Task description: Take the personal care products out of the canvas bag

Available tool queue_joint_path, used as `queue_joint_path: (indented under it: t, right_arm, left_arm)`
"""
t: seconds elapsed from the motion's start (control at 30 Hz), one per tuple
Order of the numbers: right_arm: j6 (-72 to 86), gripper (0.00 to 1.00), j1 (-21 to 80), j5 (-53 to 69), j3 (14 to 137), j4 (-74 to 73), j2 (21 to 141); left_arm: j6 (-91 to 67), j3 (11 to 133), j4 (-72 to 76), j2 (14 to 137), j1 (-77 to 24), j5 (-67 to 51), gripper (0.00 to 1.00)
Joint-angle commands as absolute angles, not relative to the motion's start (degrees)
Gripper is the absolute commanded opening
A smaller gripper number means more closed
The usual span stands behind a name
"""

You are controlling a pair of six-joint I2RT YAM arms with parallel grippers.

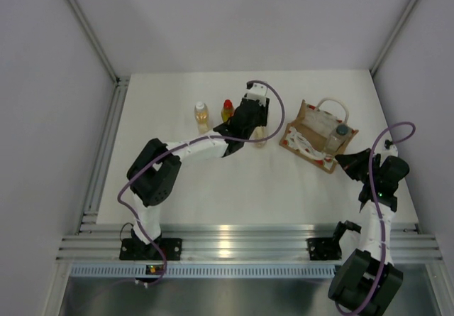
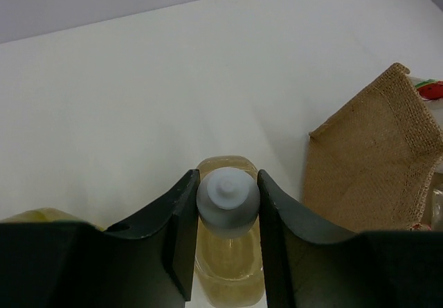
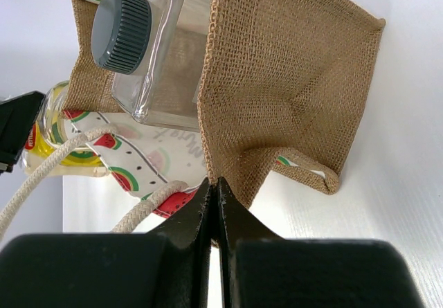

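Observation:
The canvas bag (image 1: 312, 133) lies at the right of the table with its watermelon-print panel (image 3: 149, 157) and rope handles. A clear bottle with a dark grey cap (image 3: 122, 30) pokes out of its mouth (image 1: 338, 138). My right gripper (image 3: 216, 183) is shut on the bag's burlap edge (image 1: 349, 162). My left gripper (image 2: 228, 183) is shut on the white cap of an amber bottle (image 2: 228, 266), held upright just left of the bag (image 1: 260, 135). Whether that bottle touches the table I cannot tell. Another amber bottle (image 1: 202, 116) and a yellow bottle with a red cap (image 1: 227, 109) stand further left.
The white table (image 1: 234, 188) is enclosed by grey walls at the back and both sides. An aluminium rail (image 1: 241, 241) runs along the near edge by the arm bases. The brown side of the bag (image 2: 374, 169) lies close on the right of my left gripper.

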State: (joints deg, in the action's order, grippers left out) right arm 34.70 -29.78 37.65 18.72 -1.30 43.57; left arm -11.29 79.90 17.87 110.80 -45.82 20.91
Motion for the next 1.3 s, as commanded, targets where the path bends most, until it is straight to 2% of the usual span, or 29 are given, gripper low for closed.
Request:
queue_joint_path:
  t: [0.0, 0.2, 0.27, 0.3, 0.37, 0.4, 0.5, 0.6, 0.67, 0.93, 1.1, 1.27]
  right_arm:
    - [33.66, 0.0, -29.36, 37.62, 17.93, -1.76, 43.59]
    - [33.66, 0.0, -29.36, 37.71, 17.93, -1.76, 43.59]
    - [33.66, 0.0, -29.36, 37.71, 17.93, -1.76, 43.59]
    - [33.66, 0.01, -29.36, 37.71, 17.93, -1.84, 43.51]
    - [33.66, 0.01, -29.36, 37.71, 17.93, -1.76, 43.59]
    - [33.66, 0.0, -29.36, 37.71, 17.84, -1.76, 43.59]
    - [33.66, 0.0, -29.36, 37.71, 17.93, -1.76, 43.59]
    - [33.75, 0.0, -29.36, 37.71, 17.84, -1.76, 43.59]
    - [33.75, 0.01, -29.36, 37.71, 17.84, -1.85, 43.59]
    - [34.1, 0.01, -29.36, 37.88, 17.93, -1.76, 43.59]
    - [34.28, 0.01, -29.36, 37.97, 17.93, -1.76, 43.59]
    - [34.54, 0.01, -29.36, 37.97, 17.84, -1.76, 43.77]
  left_arm:
    - [-12.57, 78.4, 33.47, 108.28, -45.97, 20.57, 0.0]
    - [-11.43, 77.17, 34.01, 108.11, -47.02, 21.53, 0.01]
    - [-10.2, 77.08, 34.1, 108.02, -47.63, 21.97, 0.16]
    - [-9.76, 77.08, 34.19, 107.93, -47.81, 22.15, 0.3]
    - [-8.44, 77.17, 34.19, 107.84, -48.43, 22.41, 0.4]
    - [-8.0, 77.34, 34.1, 107.75, -48.6, 22.85, 0.48]
    - [-6.51, 77.61, 34.1, 107.58, -49.39, 23.81, 0.6]
    - [-5.89, 78.39, 33.14, 107.14, -50.1, 24.95, 0.68]
    - [-5.89, 78.92, 32.0, 106.44, -50.54, 25.92, 0.77]
    - [-8.96, 85.86, 24.44, 102.31, -53.52, 25.85, 0.81]
    - [-13.53, 94.56, 20.31, 104.67, -54.05, 13.12, 0.8]
    - [-14.41, 104.31, 15.91, 112.58, -54.67, 2.12, 0.78]
